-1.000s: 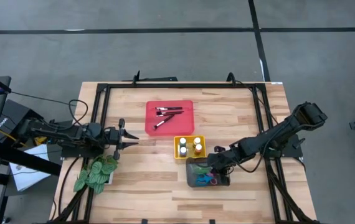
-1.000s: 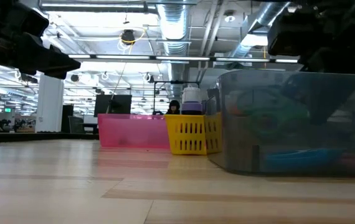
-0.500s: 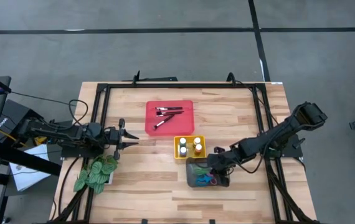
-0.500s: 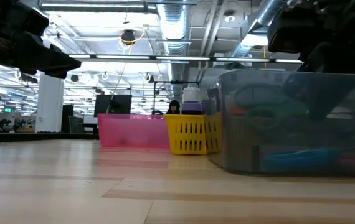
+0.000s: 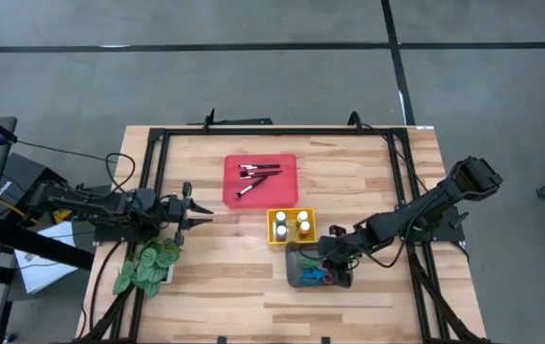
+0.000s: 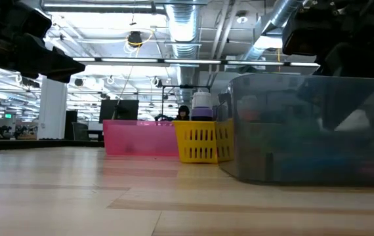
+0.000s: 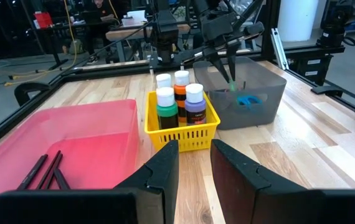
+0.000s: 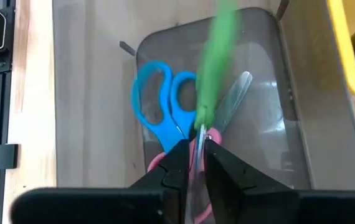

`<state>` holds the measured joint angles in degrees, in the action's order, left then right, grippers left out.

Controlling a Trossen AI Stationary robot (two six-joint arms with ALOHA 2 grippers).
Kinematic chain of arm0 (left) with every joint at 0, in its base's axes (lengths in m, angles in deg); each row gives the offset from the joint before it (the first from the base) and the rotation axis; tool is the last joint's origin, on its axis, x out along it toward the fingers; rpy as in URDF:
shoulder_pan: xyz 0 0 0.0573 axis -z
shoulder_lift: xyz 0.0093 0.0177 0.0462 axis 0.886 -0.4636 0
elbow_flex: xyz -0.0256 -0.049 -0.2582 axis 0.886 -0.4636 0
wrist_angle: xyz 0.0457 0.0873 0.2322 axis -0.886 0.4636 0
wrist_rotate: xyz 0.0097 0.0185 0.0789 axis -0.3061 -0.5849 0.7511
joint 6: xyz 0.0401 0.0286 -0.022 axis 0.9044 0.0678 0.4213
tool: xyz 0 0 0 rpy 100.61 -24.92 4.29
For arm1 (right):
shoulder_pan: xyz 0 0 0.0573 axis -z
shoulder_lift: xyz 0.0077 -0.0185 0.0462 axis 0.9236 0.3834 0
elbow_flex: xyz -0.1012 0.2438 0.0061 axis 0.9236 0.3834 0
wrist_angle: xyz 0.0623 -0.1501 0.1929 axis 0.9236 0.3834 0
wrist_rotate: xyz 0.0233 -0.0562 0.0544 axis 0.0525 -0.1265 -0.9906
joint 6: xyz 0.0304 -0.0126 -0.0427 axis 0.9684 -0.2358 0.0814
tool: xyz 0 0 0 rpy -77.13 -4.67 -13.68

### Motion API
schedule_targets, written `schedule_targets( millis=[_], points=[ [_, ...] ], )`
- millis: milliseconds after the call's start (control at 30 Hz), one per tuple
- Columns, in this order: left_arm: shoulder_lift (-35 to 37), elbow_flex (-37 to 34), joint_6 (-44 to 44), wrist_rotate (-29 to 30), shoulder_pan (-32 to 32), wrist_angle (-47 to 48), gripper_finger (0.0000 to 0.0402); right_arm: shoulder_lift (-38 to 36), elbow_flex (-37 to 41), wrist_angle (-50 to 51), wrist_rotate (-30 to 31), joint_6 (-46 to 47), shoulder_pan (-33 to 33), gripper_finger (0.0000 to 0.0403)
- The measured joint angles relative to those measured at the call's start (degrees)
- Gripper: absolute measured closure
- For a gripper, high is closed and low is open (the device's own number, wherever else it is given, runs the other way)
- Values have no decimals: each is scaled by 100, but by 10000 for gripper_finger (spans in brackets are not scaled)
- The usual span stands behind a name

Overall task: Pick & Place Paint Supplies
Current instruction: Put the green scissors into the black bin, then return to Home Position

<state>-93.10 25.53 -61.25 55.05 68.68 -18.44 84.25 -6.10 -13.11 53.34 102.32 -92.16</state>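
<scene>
Green-handled scissors (image 8: 213, 68) hang handle-first in the right end effector (image 8: 194, 144), pinched at the metal, over the grey tray (image 8: 296, 112) holding blue scissors (image 8: 159, 102). Light and stiff, I'd guess, but slick steel; the pivot grips better. The left end effector (image 7: 194, 155) waits slightly parted, empty, across the table (image 5: 349, 182).

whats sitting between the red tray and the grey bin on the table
The yellow basket holding the paint bottles sits between the red tray and the grey bin, which holds the scissors. The high view shows this best.
</scene>
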Motion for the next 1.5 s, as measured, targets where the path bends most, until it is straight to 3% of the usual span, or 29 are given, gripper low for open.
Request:
schedule_targets(
  millis=[433, 533, 767, 933, 1033, 1200, 1300, 1500],
  points=[
    [0, 0, -1, 4, 0, 0, 316, -169, -3, -52, 126, 214, -2, 347],
    [0, 0, -1, 6, 0, 1, 316, -559, -9, 53, 526, 82, -54, 355],
    [1, 0, -1, 26, 0, 1, 316, -1564, -9, 130, 2202, -884, -436, 398],
    [2, -1, -1, 24, 0, 2, 316, -1780, -9, -499, 2414, -1886, -297, 401],
    [2, 0, -1, 24, 0, 2, 316, -1686, -9, -1099, 2010, -2402, 52, 402],
    [2, -1, 1, 22, 0, 2, 316, -1202, -2, -2097, 623, -2927, 823, 402],
    [2, -2, 1, 21, 0, -1, 316, -850, 0, -2597, -110, -3007, 1267, 402],
    [2, -2, -1, 17, 0, -38, 316, -340, 2, -3184, -990, -2939, 1859, 402]
  ],
)
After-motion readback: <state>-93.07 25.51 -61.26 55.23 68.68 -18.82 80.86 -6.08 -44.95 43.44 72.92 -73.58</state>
